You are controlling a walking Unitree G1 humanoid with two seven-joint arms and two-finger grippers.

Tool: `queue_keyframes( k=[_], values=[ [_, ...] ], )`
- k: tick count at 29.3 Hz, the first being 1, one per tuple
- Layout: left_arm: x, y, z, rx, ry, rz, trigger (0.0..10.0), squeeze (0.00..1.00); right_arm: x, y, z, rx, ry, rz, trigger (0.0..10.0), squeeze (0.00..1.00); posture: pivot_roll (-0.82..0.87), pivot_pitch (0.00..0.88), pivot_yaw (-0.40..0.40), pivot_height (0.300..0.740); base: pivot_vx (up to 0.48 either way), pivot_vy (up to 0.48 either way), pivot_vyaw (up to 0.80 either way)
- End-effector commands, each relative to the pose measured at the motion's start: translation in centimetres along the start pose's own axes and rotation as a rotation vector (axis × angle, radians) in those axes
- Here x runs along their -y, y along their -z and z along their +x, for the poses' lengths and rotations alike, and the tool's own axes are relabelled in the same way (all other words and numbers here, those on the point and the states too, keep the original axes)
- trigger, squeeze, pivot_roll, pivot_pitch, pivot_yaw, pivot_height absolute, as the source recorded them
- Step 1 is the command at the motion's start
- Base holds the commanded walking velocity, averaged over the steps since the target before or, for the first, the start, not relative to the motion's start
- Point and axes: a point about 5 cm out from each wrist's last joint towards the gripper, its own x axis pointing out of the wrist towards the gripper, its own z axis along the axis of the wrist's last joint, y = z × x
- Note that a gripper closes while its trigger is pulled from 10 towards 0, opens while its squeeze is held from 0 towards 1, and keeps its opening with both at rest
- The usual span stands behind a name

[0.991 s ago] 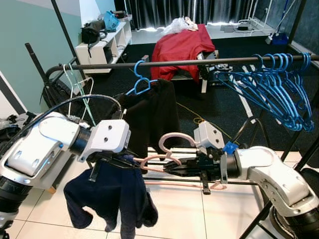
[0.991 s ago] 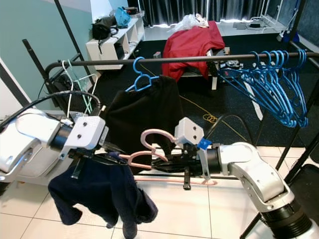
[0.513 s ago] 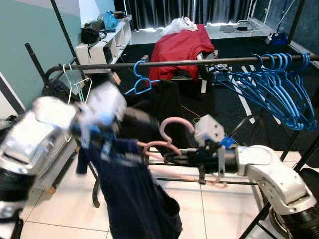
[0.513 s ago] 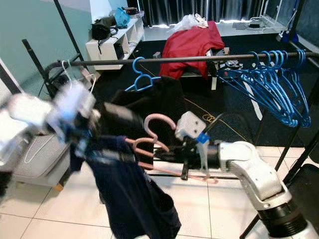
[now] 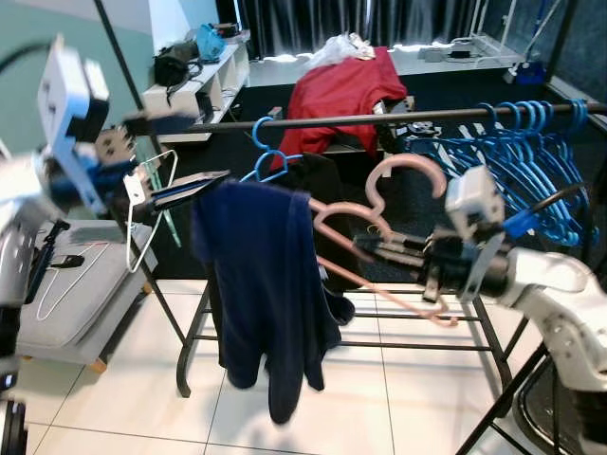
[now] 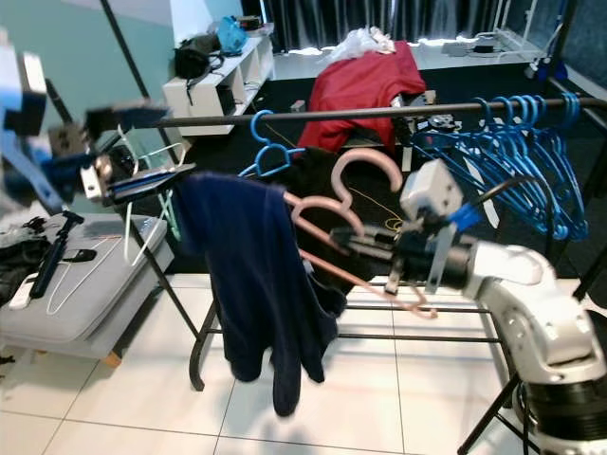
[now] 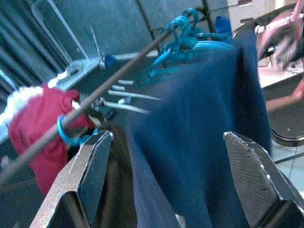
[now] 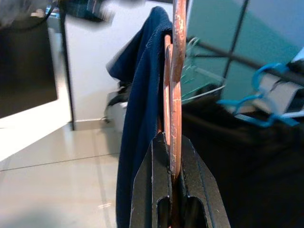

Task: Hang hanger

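The right hand (image 5: 372,245) is clamped on a pink plastic hanger (image 5: 379,223), held below the black clothes rail (image 5: 379,118), hook up, its long axis slanting down toward the robot's right. A navy blue garment (image 5: 266,284) drapes its raised left end. The left hand (image 5: 185,190), fingers apart, sits just beside the garment; no writing is legible.

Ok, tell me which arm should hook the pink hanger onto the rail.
Right. The right gripper is shut on the pink hanger, its hook just below the rail. The left gripper is open, off by the navy garment.
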Motion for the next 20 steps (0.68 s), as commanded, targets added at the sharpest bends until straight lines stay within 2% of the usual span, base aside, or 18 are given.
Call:
queue_keyframes(
  k=[1,2,9,14,20],
  values=[
    [-0.2,-0.5,-0.1,0.019,-0.009,0.012,10.0,1.00,-0.4,-0.5,0.4,0.032,-0.027,-0.005,0.0,0.00,-0.11,0.000,0.123,0.731,0.000,0.000,0.00],
    [0.2,0.5,-0.1,0.014,-0.016,-0.026,10.0,0.00,-0.5,-0.8,0.5,0.047,-0.039,-0.008,0.0,0.00,-0.12,0.000,0.113,0.731,0.000,0.000,0.00],
    [1.4,2.9,0.5,0.023,-0.042,-0.117,10.0,0.00,-0.8,-1.6,0.6,0.079,-0.062,-0.015,0.0,0.00,-0.12,0.000,0.111,0.731,0.000,0.000,0.00],
    [1.6,3.1,0.9,0.034,-0.044,-0.128,10.0,0.00,-0.7,-1.7,0.5,0.081,-0.066,-0.014,0.0,0.00,-0.12,0.000,0.107,0.731,0.000,0.000,0.00],
    [2.0,3.2,2.1,0.055,-0.044,-0.140,10.0,0.00,-0.8,-1.9,0.5,0.085,-0.076,-0.012,0.0,0.00,-0.12,0.000,0.107,0.731,0.000,0.000,0.00]
  ],
)
